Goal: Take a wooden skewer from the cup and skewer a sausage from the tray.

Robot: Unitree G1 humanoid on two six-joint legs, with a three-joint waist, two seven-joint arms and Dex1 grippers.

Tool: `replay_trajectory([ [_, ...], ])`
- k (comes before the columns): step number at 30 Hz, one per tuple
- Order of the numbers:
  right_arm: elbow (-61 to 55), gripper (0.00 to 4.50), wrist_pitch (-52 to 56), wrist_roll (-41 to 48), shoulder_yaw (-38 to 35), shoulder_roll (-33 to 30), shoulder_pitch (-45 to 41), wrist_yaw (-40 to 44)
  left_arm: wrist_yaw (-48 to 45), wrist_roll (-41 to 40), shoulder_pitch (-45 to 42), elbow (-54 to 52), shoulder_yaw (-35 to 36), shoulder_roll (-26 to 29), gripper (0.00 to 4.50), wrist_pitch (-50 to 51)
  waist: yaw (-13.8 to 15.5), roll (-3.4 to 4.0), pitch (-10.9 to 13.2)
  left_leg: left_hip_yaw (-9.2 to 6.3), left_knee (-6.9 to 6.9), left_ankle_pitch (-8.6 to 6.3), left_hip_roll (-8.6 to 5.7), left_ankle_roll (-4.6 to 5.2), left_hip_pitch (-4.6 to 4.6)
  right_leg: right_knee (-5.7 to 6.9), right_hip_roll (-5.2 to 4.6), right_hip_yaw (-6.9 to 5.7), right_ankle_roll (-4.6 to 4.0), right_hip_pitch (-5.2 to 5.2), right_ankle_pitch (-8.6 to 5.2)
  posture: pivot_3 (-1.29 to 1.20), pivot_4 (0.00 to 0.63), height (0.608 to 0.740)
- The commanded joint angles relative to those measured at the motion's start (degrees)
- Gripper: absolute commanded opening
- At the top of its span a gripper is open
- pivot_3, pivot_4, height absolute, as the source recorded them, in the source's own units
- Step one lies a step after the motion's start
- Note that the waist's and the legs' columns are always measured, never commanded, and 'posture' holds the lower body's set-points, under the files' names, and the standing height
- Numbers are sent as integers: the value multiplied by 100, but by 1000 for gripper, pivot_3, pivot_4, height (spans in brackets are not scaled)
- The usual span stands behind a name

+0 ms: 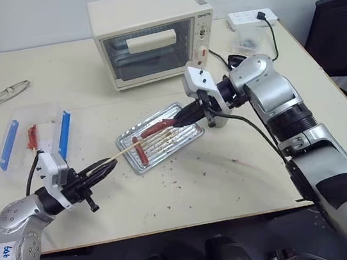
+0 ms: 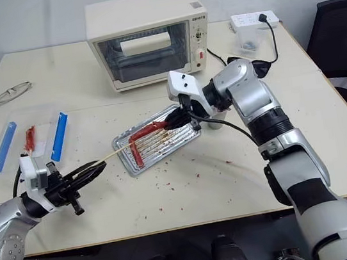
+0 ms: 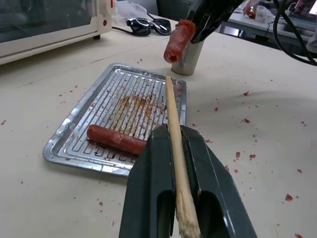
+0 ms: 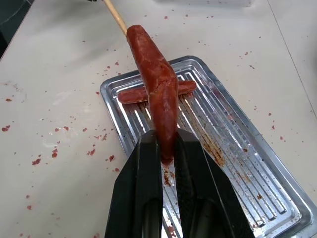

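Sausage [image 4: 157, 89] clamped in right end effector [image 4: 167, 148] above tray [image 4: 237, 148]; left end effector [image 3: 173, 148] grips skewer [image 3: 174, 129].

We see a cream table [image 1: 245, 178] speckled with reddish crumbs. On it sit a toaster oven [image 1: 153, 32] at the back, a power strip [image 1: 251, 18], glasses [image 1: 10, 92], a clear plastic box [image 1: 35, 133] with blue clips, the tray [image 1: 161, 137] centrally, and what looks like the cup [image 3: 190, 59] just to the right of it.
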Motion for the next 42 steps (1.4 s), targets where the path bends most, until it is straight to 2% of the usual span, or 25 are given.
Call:
replay_trajectory([
  [1,-177,330,10,137,-90,-112,-41,-10,-96,-78,20,-75,88,87,0,45,-4,0,0,0,0,0,0,0,0,0,0,1,0,0,0,0,150,740],
  [18,-45,330,-51,175,-43,-141,15,19,-79,-268,-79,-193,225,47,0,256,-2,0,0,0,0,0,0,0,0,0,0,1,0,0,0,0,150,740],
  [42,-302,330,50,319,9,-121,107,95,-5,-170,-440,-133,-153,-164,0,292,-2,0,0,0,2,0,0,0,0,1,1,1,0,0,0,0,150,740],
])
